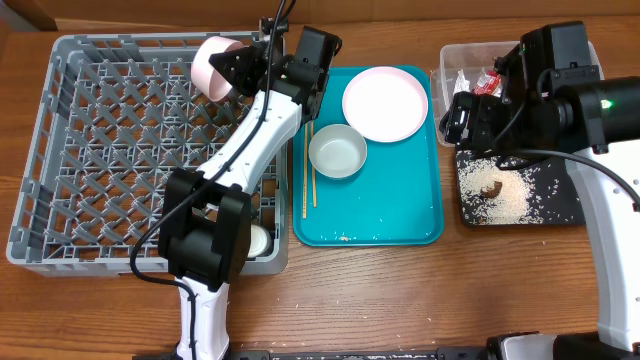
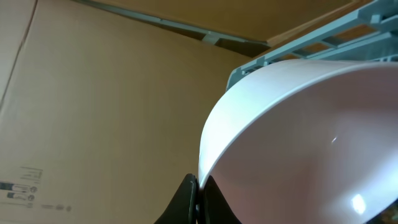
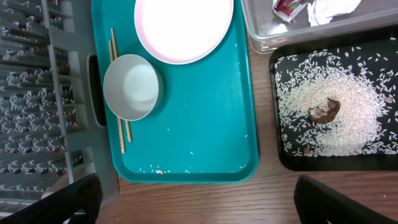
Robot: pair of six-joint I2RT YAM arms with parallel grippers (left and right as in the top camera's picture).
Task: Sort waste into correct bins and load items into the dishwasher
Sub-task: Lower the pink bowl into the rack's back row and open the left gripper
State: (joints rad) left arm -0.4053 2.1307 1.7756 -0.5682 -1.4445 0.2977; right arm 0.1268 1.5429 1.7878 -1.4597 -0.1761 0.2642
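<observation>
Two grippers are mine. From overhead, my left gripper (image 1: 238, 62) is clenched on the rim of a pinkish bowl (image 1: 212, 66), which is held on edge above the far right corner of the grey dish rack (image 1: 100, 150). My right gripper (image 1: 470, 118) hangs over the clear tub (image 1: 452, 58) and the black tray (image 1: 560, 205). On the teal tray (image 1: 400, 225) lie the plate (image 1: 385, 103), a pale bowl (image 1: 337, 152) and the chopsticks (image 1: 308, 175). My left wrist camera shows both fingers pinching the bowl's edge, with the rack behind. My right wrist camera shows my jaws spread wide and empty. The red-and-white wrapper (image 3: 287, 6) and crumpled paper (image 3: 329, 9) sit in the tub. Rice (image 3: 354, 99) and a brown lump (image 3: 326, 111) lie in the black tray.
</observation>
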